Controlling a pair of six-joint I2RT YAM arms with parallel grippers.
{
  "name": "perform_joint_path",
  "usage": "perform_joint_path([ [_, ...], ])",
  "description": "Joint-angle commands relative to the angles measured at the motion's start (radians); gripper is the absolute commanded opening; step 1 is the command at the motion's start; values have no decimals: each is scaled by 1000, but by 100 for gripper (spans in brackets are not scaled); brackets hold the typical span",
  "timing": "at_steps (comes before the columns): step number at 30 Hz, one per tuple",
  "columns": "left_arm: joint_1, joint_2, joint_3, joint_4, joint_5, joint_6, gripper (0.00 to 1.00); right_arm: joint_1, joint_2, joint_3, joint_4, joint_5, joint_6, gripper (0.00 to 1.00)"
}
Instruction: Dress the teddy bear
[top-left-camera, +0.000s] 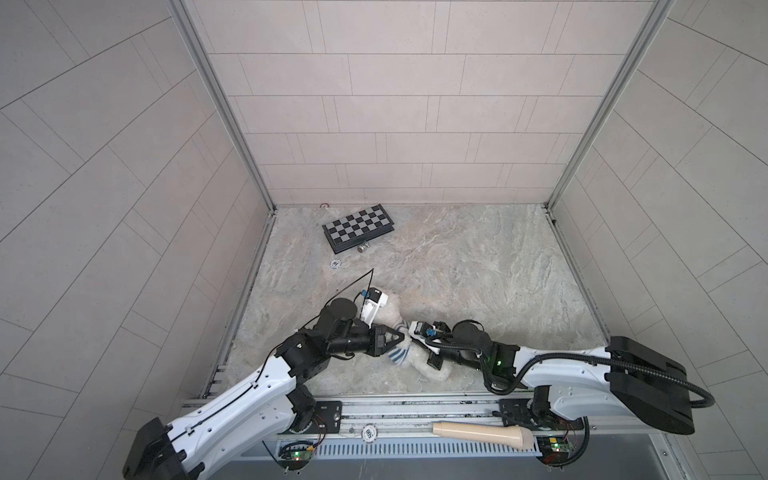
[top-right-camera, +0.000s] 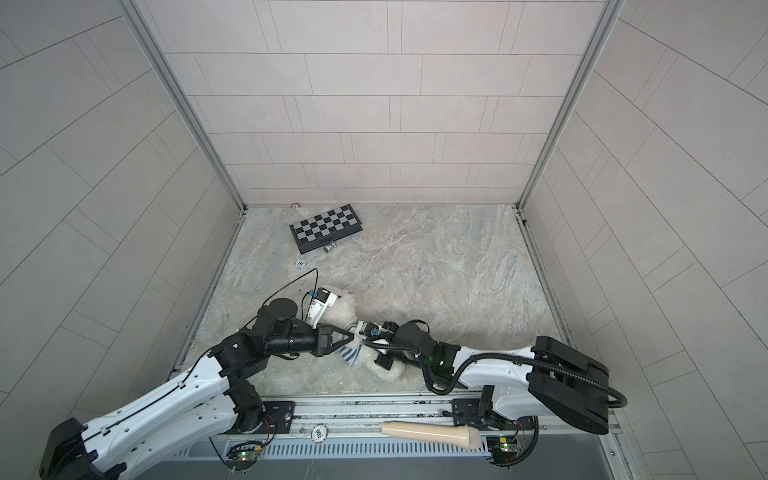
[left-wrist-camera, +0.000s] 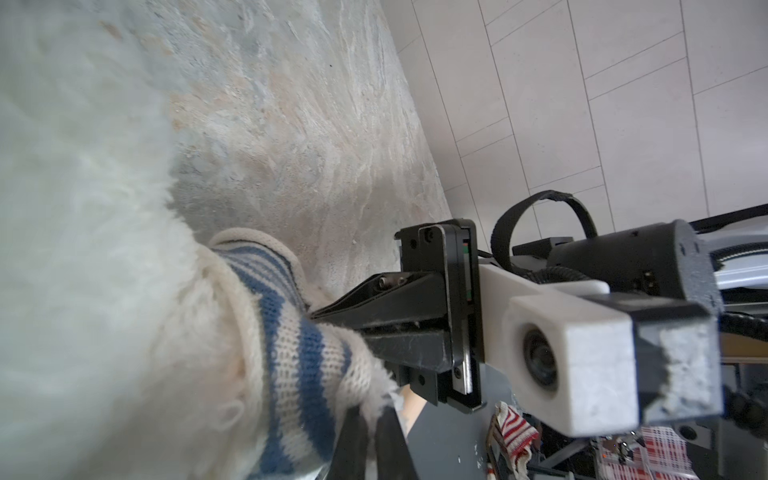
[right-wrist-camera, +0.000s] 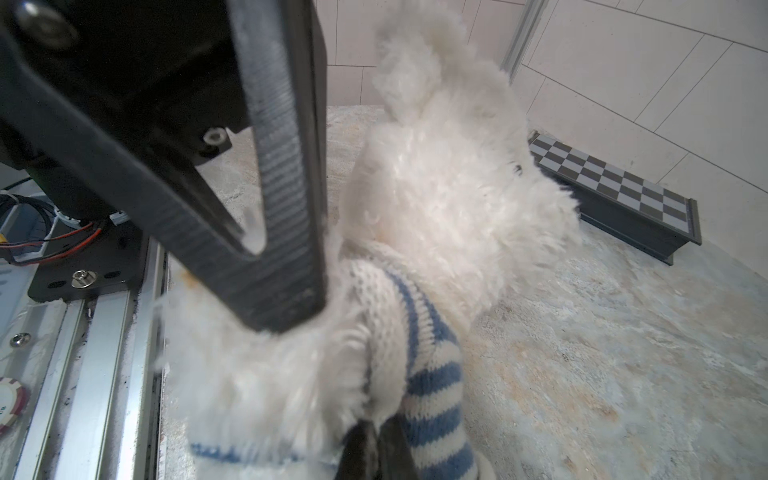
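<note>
Two wrist views alone show it — left end effector (left-wrist-camera: 372, 415), right end effector (right-wrist-camera: 378, 428) clamping the striped shirt (left-wrist-camera: 291, 353).

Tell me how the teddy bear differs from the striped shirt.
The teddy bear is plain white with long fluffy fur; the striped shirt is knitted, in blue and cream bands. The teddy bear is much the larger; the striped shirt covers only part of it. Both are soft and lie together on the table.

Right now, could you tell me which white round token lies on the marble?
The table token, near the chessboard; the rail token sits on the front rail beside the cream handle.
</note>
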Motion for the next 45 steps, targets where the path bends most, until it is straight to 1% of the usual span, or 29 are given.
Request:
perform_joint_path([
  [1, -6, 20, 88, -36, 71, 95, 0, -18, -11, -18, -33, 52, -7, 0],
  [3, -7, 45, 108, -120, -10, 126, 0, -18, -2, -11, -38, 44, -13, 1],
  [6, -7, 74, 117, -233, -175, 137, 28, -17, 26, -4, -21, 28, -15, 0],
  [7, -7, 74, 115, -250, -214, 139, 35, -16, 35, -2, -11, 23, -12, 0],
  [10, -23, 39, 120, -300, -325, 119, 49, -16, 59, 11, 4, -2, -6, 0],
  [12, -59, 20, 135, -360, -410, 113, 52, -16, 77, 24, 17, -32, 0, 1],
  [13, -79, 14, 144, -404, -453, 106, 52, -15, 89, 32, 25, -46, 2, 2],
  [15, -120, 4, 159, -453, -517, 91, 48, -13, 114, 41, 50, -74, 10, 5],
  [18, -162, -19, 172, -448, -539, 53, 41, -10, 147, 35, 138, -99, 44, 10],
  [20, -174, -27, 184, -449, -550, 38, 39, -8, 166, 35, 184, -119, 65, 12],
  [25, -199, 6, 191, -463, -569, -2, 41, 11, 211, 60, 218, -134, 83, 13],
  [28, -231, 21, 187, -506, -631, -34, 44, 19, 226, 70, 225, -136, 91, 13],
  [33, -290, 0, 183, -586, -747, -80, 50, 27, 232, 80, 208, -136, 90, 13],
  [35, -322, -3, 186, -617, -781, -98, 51, 29, 231, 81, 206, -135, 89, 14],
  [37, -357, 0, 185, -649, -801, -122, 50, 30, 227, 85, 206, -139, 91, 17],
  [41, -409, 0, 154, -625, -790, -162, 42, 32, 206, 94, 179, -141, 90, 22],
  [44, -416, 12, 147, -601, -791, -165, 39, 32, 207, 96, 175, -137, 90, 23],
  [45, -416, 16, 147, -599, -795, -164, 35, 32, 208, 93, 176, -136, 93, 23],
])
